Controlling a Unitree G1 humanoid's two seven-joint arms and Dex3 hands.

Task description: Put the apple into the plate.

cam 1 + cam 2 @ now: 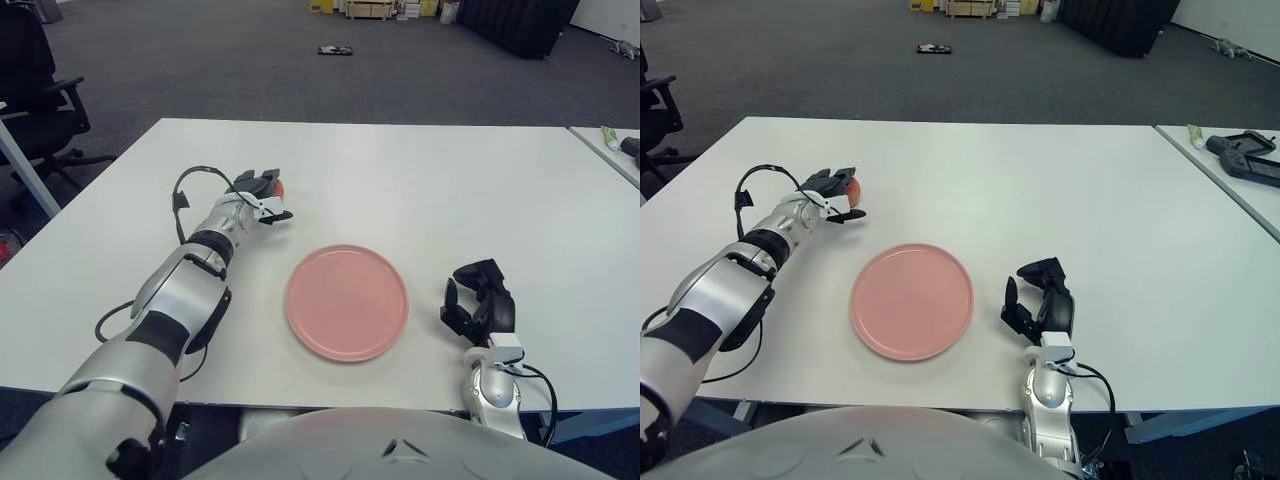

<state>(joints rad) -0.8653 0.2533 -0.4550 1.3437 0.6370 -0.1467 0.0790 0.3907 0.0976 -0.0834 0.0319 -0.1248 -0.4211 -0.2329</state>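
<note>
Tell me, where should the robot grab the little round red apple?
Around its round middle, fingers coming from the robot's left, since the small red apple is a ball with no handle. The left hand already cups it that way, beyond the round pink plate.

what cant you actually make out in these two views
- Apple: only a red-orange sliver shows in both views; the left hand wraps around the rest.
- Whether the apple touches the table: hidden by the left hand's fingers.
- Right hand, right of the plate: contact with the table cannot be told in either view.
- Dark objects at the right edge, on the neighbouring table: cut off in the left eye view.
</note>
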